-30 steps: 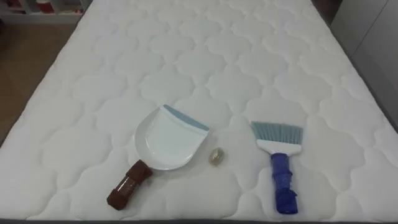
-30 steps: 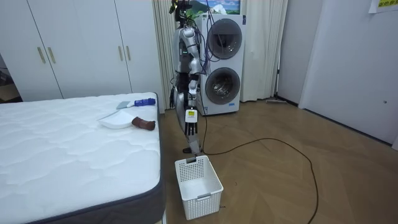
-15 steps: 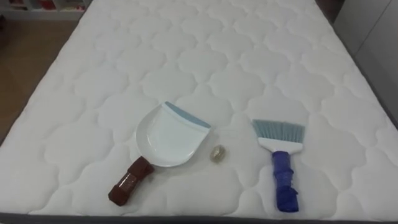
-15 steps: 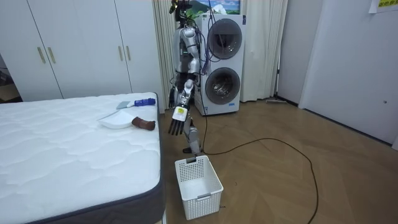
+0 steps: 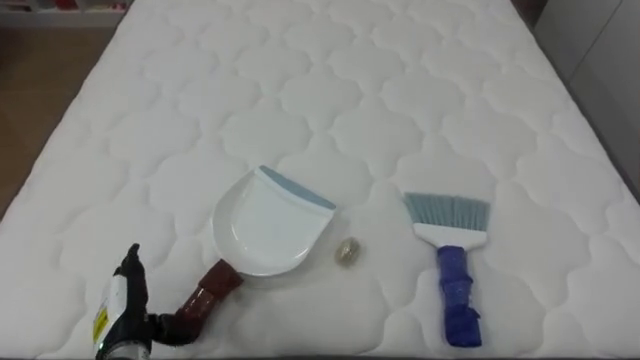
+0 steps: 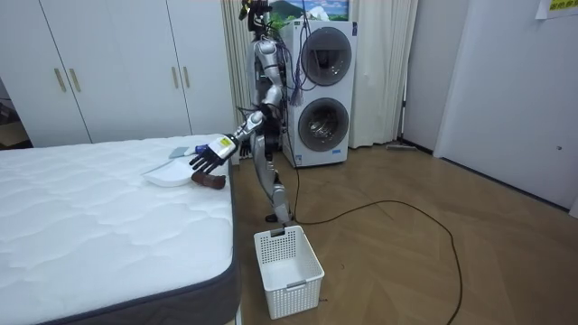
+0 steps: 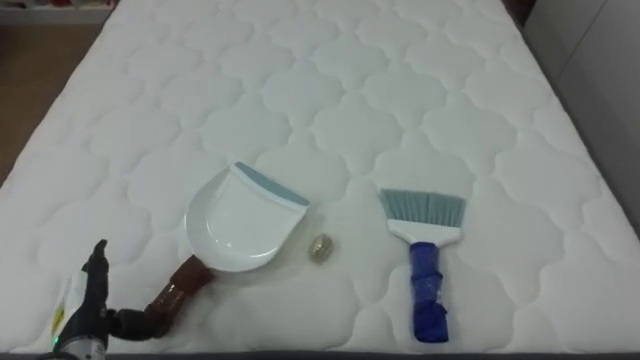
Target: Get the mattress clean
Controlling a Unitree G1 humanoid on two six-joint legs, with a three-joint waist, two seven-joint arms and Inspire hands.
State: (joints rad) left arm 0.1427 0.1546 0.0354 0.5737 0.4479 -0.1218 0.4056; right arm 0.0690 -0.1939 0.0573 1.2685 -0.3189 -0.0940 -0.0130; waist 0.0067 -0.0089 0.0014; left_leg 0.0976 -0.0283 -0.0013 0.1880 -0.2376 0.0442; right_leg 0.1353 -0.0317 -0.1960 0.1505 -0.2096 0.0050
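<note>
Left hand (image 5: 122, 305) open, fingers straight, just beside end of dustpan (image 5: 265, 225) brown handle (image 5: 207, 289); handle axis runs from hand up-right. Brush (image 5: 452, 262) well apart, right.

Left hand (image 5: 124, 308) comes up to the bed (image 5: 400, 120)
Hanging by the robot's side a second ago, it now reaches over the bed's near edge with fingers spread, just beside the brown handle (image 5: 205, 293) of the dustpan (image 5: 265, 225).
</note>
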